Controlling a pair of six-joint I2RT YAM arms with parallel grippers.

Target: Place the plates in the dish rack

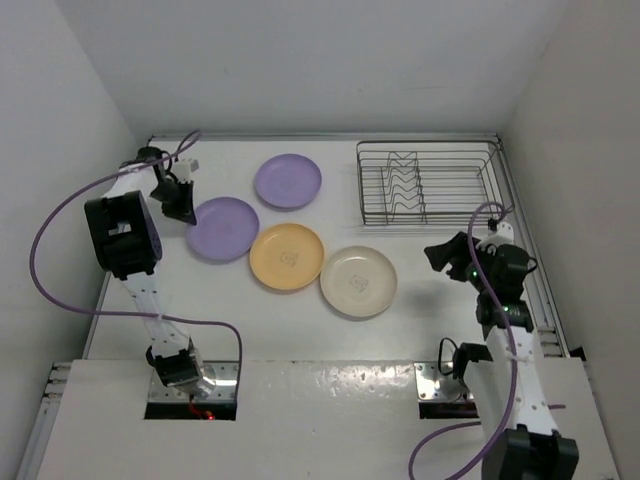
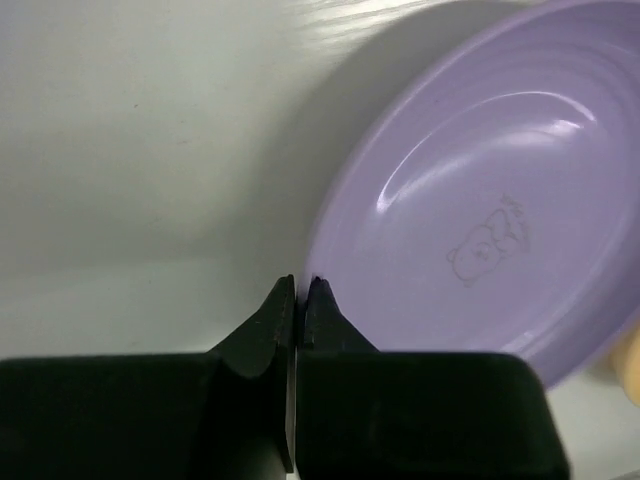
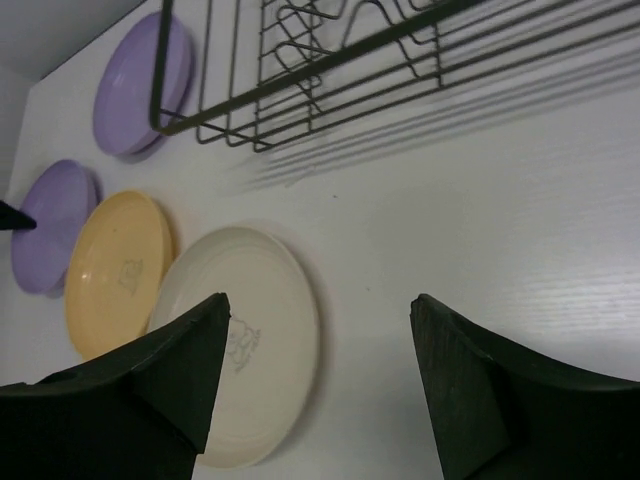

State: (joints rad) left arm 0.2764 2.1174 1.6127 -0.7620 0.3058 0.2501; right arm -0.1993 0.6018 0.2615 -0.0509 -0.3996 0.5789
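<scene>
All four plates are lying flat on the table (image 1: pixel 260 325), none yet in the dish rack (image 1: pixel 428 183), which is sitting in the far right corner. The left hand (image 2: pixel 300 290) is hanging near the left edge with its fingers pressed together, pinching the rim of the near lavender plate (image 2: pixel 480 230). The right hand (image 3: pixel 318 305) is hovering spread wide toward the right edge, over bare table beside the cream plate (image 3: pixel 245 340). Risk noted: closed tips are likely to shove the shallow, glossy plastic disc across the smooth white surface instead of catching its low rim. The orange-yellow plate (image 1: pixel 287 257) is lying close against it and against the cream one, so any slide would be disturbing the neighbours. The far lavender plate (image 1: pixel 288 181) is lying apart. The rack's thin upright wires are leaving narrow slots, so a tilted plate could be jamming or tipping out.
</scene>
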